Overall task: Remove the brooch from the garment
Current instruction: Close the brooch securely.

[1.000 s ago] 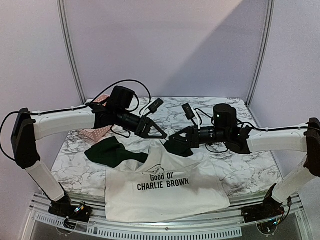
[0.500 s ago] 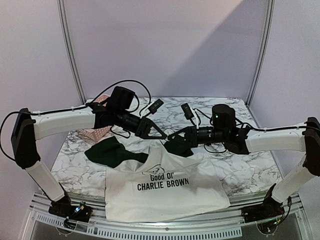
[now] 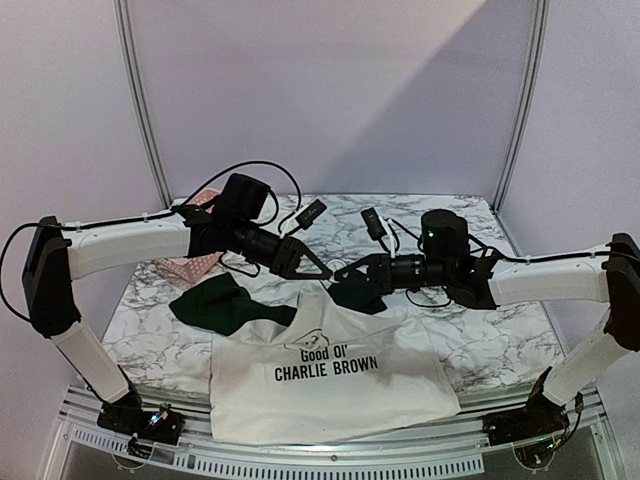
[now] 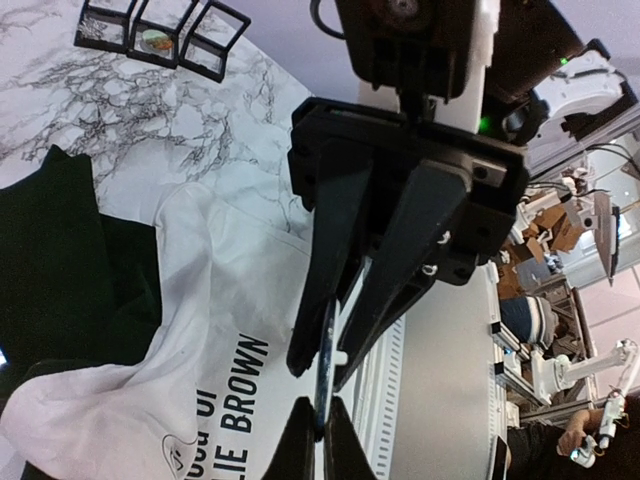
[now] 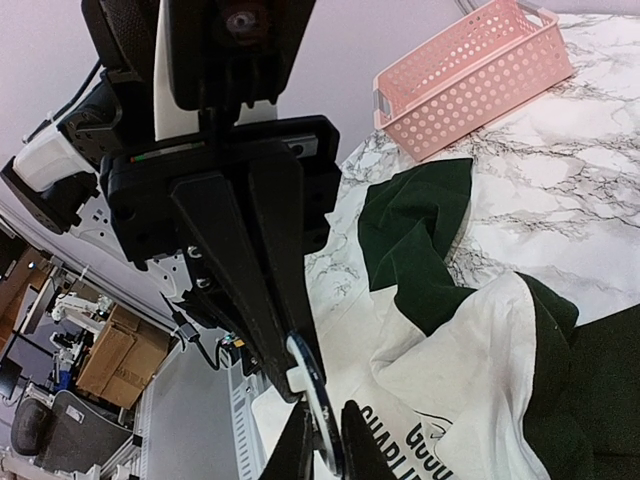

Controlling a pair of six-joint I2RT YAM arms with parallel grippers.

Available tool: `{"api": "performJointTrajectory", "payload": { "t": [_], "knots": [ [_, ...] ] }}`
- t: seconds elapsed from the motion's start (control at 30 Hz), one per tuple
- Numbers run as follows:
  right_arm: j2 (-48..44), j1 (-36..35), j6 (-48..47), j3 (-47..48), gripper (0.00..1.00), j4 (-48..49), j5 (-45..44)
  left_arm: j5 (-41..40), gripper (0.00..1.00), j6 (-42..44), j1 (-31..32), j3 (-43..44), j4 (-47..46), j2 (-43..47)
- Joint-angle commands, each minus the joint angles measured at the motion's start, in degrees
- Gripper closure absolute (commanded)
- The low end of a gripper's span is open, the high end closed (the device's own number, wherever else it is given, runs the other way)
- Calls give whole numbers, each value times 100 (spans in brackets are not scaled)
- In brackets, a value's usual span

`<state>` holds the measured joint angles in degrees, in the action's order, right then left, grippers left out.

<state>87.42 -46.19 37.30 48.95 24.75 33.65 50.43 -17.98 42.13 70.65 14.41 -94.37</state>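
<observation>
The left claw is clenched on the brooch, a thin dark disc with a pale rim, pinched by its edge. Tip to tip with it, the right claw grips the same disc from the other side, a finger close against each face. The two arms reach in from either side and meet nose to nose over the middle of the table, so the brooch hangs in the air between them, clear of the cloth. Just below, nearer the bases, lies the shirt, white, spread chest up on the marble with its black lettering readable and its collar end under the claws. One dark green sleeve is flung out to the left; the other is bunched under the right claw. A pink basket sits on the left side of the table, behind the left arm.
</observation>
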Motion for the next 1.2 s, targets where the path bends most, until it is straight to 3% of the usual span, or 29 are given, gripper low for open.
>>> {"api": "performJointTrajectory", "payload": {
  "t": [0.0,0.67,1.17],
  "knots": [
    [179,23,70,160,92,-95,-573,336,100,111,182,80,89,172],
    [31,29,175,-60,93,-45,-991,-43,100,-84,45,82,150,120],
    [4,23,120,-139,92,193,-674,-235,100,-408,-176,28,75,-91]
  ]
}}
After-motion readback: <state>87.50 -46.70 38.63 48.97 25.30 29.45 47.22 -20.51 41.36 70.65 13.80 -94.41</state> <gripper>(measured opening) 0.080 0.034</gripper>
